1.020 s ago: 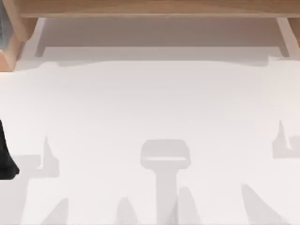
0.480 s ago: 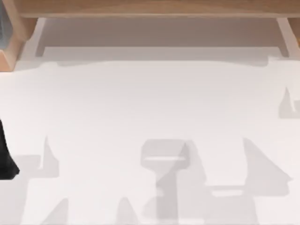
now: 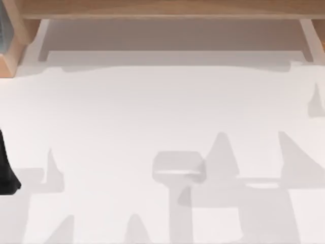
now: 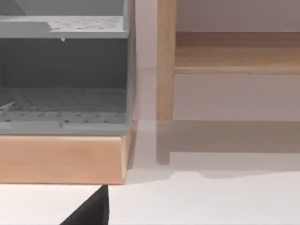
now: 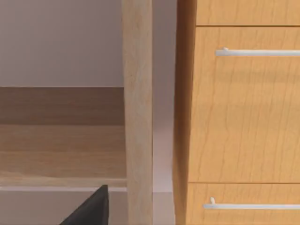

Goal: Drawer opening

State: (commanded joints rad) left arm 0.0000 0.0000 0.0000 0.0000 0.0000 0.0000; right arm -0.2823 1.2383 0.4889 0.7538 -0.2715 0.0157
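The approach step is judged to be in hand. The drawer (image 5: 243,117) is seen in the right wrist view, set in a wooden cabinet (image 5: 183,93) just beside a post (image 5: 138,112), and its front sits flush, so nothing has been pulled out yet. A slim bar handle (image 5: 258,52) runs across the top of that front. A second handle (image 5: 253,205) is seen on the lower drawer (image 5: 243,197) beneath it.

The right gripper (image 5: 91,210) is caught as a dark sliver in its own wrist view, well apart from either handle and nearer the post than the drawer fronts. Whether it is released or clenched cannot be told. No contact with the cabinet is made.

The left arm (image 3: 6,168) is parked at the desk's (image 3: 162,101) left edge. The left gripper (image 4: 89,212) is faced toward a grey organiser (image 4: 63,70) in a wooden frame (image 4: 61,159), and its state cannot be told either.

On the desk in the top view, arm shadows (image 3: 264,178) are thrown across the right half, below a long wooden shelf (image 3: 162,7) at the far side.

For the next move, the right gripper is expected to be swung across toward the cabinet and lined up with one handle. It would have to be spread around the bar, closed on it, and then drawn straight back. Which of the two drawers is meant is not settled by the task sentence
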